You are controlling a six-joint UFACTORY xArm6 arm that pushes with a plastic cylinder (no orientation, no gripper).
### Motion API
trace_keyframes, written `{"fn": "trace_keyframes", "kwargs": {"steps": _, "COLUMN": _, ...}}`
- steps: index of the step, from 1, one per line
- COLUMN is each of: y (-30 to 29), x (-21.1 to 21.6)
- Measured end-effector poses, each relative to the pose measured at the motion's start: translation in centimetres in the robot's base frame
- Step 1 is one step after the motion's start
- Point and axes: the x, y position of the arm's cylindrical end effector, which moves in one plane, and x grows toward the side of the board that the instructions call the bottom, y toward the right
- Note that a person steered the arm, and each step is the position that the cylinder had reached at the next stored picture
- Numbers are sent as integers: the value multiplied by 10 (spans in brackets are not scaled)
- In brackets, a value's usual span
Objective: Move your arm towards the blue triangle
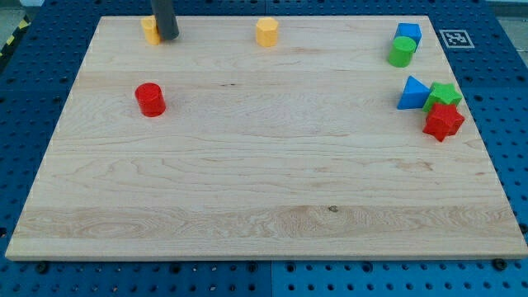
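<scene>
My tip (168, 38) sits at the view's top left, on the wooden worktop (264, 190) close to its far edge. The rod is dark and straight, running out of the view's top. There is no gripper on this arm, so nothing to read as wide, narrow or holding; the rod ends bare.

Just beside my tip, on the view's left and partly hidden behind the rod, is a yellow block (150, 30); shape cannot be made out. Whether rod and block touch cannot be told.

Further toward the view's right along the same top edge: a yellow hexagonal block (266, 32), standing alone.

Below my tip, toward the view's left-middle: a red cylinder (150, 100), alone, well apart from the rod.

Blue triangle (412, 94): at the view's right, about mid-height of the upper half of the worktop, well apart from my tip, about two thirds of the worktop width between them. A green star-like block (444, 95) sits just beside its right side. A red star-like block (444, 121) lies just below the green one, touching or nearly so.

Top right corner: blue cube (407, 34), with a green cylinder (402, 52) against its lower front.

Worktop rests on a blue perforated base (507, 99). A black-and-white marker tag (455, 38) lies beyond the worktop's top right corner.
</scene>
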Motion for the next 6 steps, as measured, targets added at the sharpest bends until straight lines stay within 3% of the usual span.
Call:
{"fn": "trace_keyframes", "kwargs": {"steps": 2, "y": 81, "x": 28}}
{"fn": "trace_keyframes", "kwargs": {"steps": 4, "y": 218, "x": 99}}
{"fn": "trace_keyframes", "kwargs": {"steps": 6, "y": 332, "x": 100}}
